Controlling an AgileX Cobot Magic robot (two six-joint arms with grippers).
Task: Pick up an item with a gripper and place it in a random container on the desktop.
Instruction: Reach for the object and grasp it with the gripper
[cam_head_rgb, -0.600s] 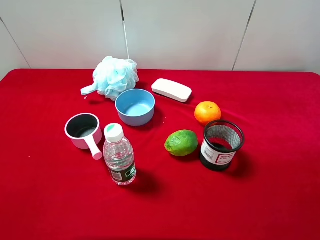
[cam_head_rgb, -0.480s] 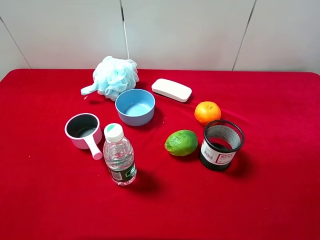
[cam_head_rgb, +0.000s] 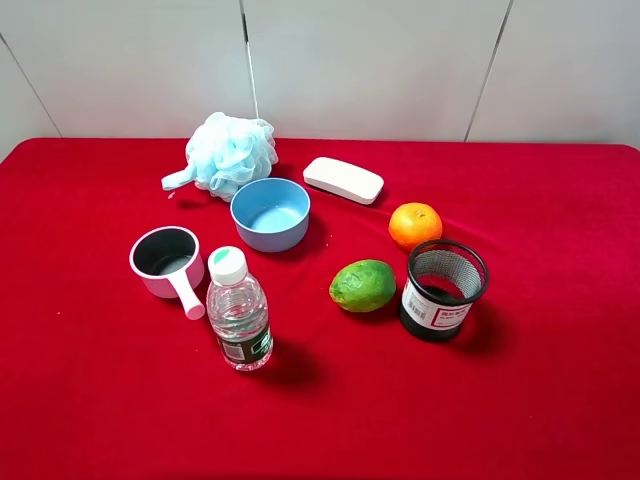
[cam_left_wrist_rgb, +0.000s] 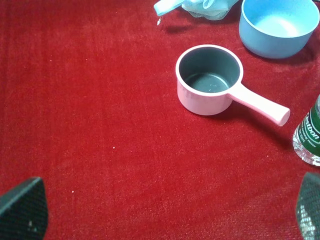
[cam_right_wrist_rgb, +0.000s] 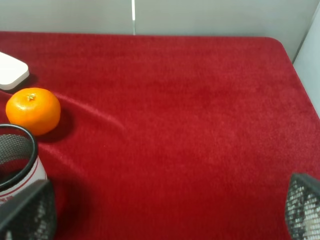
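The orange fruit (cam_head_rgb: 415, 224) sits on the red desktop (cam_head_rgb: 560, 380), right of centre, just behind the black mesh cup (cam_head_rgb: 443, 289). It also shows in the right wrist view (cam_right_wrist_rgb: 33, 110). The light-blue bowl (cam_head_rgb: 270, 213) stands left of centre, empty; it shows in the left wrist view too (cam_left_wrist_rgb: 278, 25). Neither arm shows in the exterior high view. My left gripper (cam_left_wrist_rgb: 167, 212) is open, its fingertips (cam_left_wrist_rgb: 22, 207) wide apart above bare cloth. My right gripper (cam_right_wrist_rgb: 165, 212) is open too, its fingertips (cam_right_wrist_rgb: 27, 212) far apart, with the orange fruit well ahead of it.
A green lime-like fruit (cam_head_rgb: 363, 285) lies left of the mesh cup. A pink handled pot (cam_head_rgb: 167, 264), a water bottle (cam_head_rgb: 238, 310), a blue bath pouf (cam_head_rgb: 230, 153) and a white case (cam_head_rgb: 343, 180) also stand on the cloth. The table's right edge (cam_right_wrist_rgb: 295, 75) is near.
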